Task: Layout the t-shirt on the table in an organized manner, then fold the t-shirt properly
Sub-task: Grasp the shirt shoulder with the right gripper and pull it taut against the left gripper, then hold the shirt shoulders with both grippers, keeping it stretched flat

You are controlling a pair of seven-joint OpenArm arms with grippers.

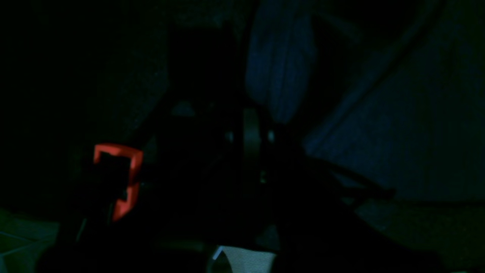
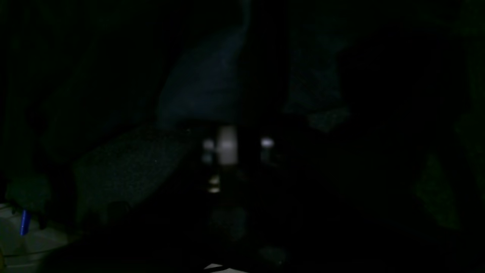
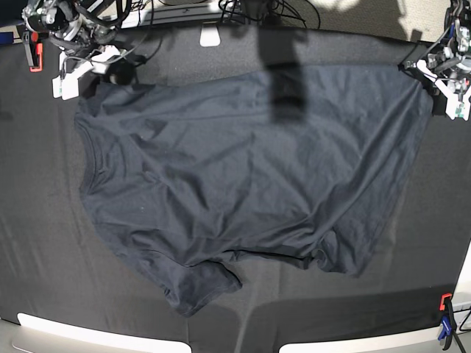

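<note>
The dark charcoal t-shirt (image 3: 243,176) lies spread over the black-clothed table (image 3: 44,243), neck to the left, hem to the right, and one sleeve folded at the near edge. My right gripper (image 3: 72,81) is at the shirt's far left corner. My left gripper (image 3: 447,94) is at its far right corner. Both wrist views are very dark. The left wrist view shows a bluish fold of the shirt (image 1: 280,68) pinched up between the fingers. The right wrist view shows a raised peak of the shirt's fabric (image 2: 204,87) in the same place.
A red clamp (image 3: 33,55) sits at the far left edge and another shows in the left wrist view (image 1: 117,178). A blue and red clamp (image 3: 444,323) is at the near right corner. Cables and stands line the far edge. The pale rim (image 3: 96,338) shows at the front.
</note>
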